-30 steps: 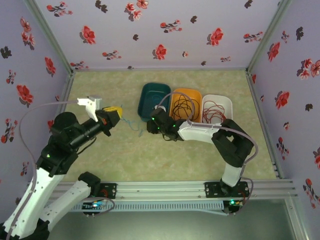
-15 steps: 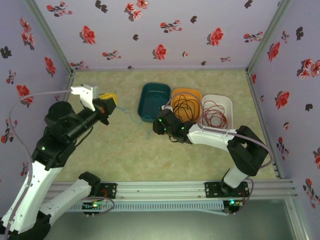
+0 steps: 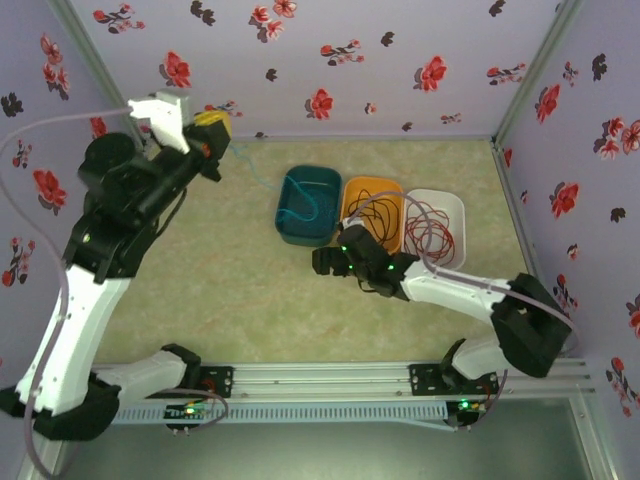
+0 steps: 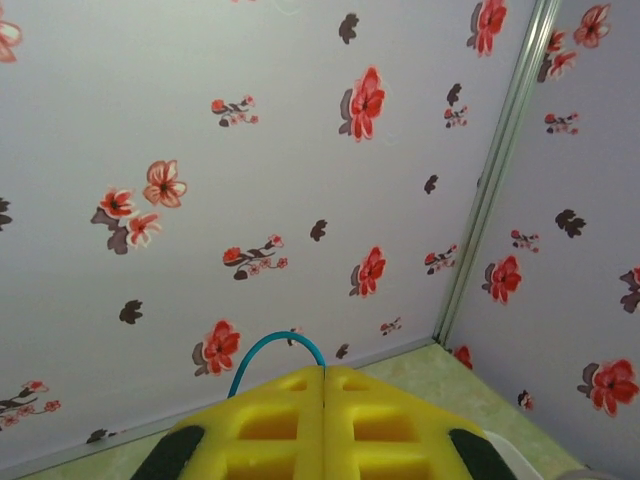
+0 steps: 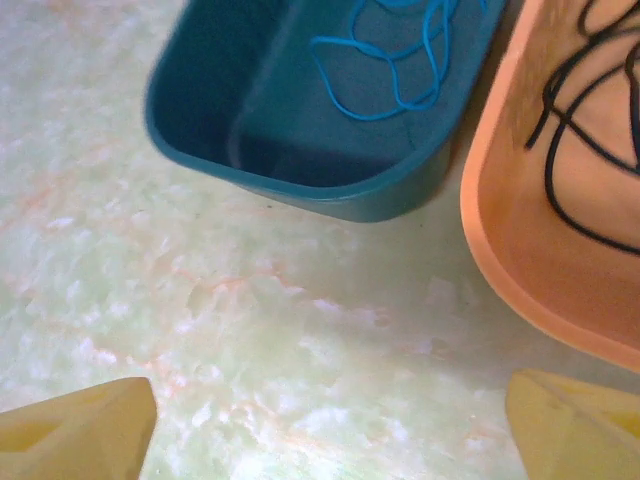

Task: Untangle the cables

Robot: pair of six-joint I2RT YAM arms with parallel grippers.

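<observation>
Two changes from above: my left pincer (image 3: pixel 218 122) has climbed to 11 o'clock, clenched on the teal cable (image 3: pixel 303 207) trailing into the teal tray (image 3: pixel 305 238); my right pincer (image 3: pixel 322 262) has sprung wide, released. Left wrist: cable loops from pressed fingers (image 4: pixel 390 420). Right wrist: cable coiled in tray at 12 o'clock.

The deep teal plastic tray (image 5: pixel 300 180) is smooth with a soft sheen, like the orange plastic tray (image 5: pixel 540 280). The thin blue-teal cable (image 5: pixel 400 60) and thin black cable (image 5: pixel 560 110) have smooth plastic-looking sheaths. The pale green marbled tabletop (image 5: pixel 250 340) and flower-printed wall (image 4: pixel 250 120) look matt; the wall's corner strip (image 4: pixel 497 170) is dull metal
</observation>
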